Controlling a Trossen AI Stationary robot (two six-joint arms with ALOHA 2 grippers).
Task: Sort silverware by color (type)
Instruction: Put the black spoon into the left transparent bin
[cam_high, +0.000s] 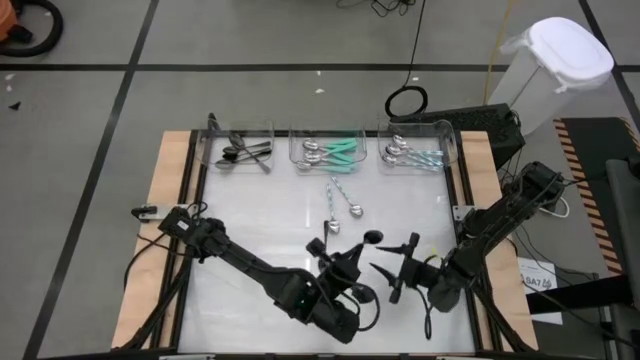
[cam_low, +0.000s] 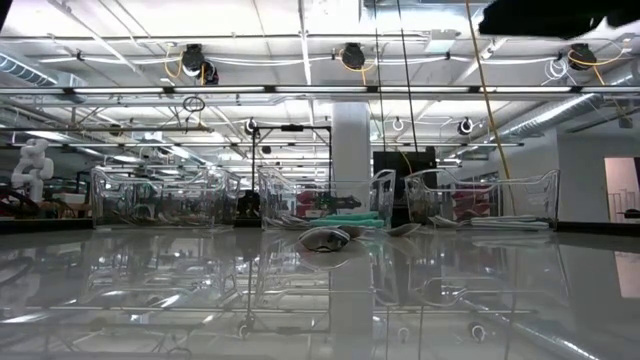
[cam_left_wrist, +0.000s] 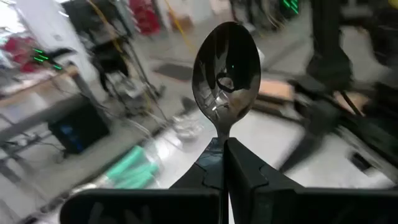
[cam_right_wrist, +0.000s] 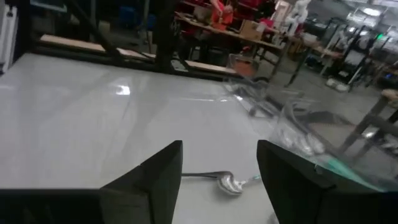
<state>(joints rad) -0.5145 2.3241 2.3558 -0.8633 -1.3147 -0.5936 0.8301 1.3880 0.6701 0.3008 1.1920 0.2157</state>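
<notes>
Fingers of the left gripper (cam_left_wrist: 222, 163) pinch a dark spoon (cam_left_wrist: 226, 74) by the handle just below the bowl, bowl raised above the table's near middle; a grip there may let it pivot or slip in transit; right gripper (cam_right_wrist: 219, 167) waits open nearby; collision risk if either swings.

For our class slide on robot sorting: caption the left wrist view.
Left tool shut on a dark spoon, bowl held up above the table.
</notes>
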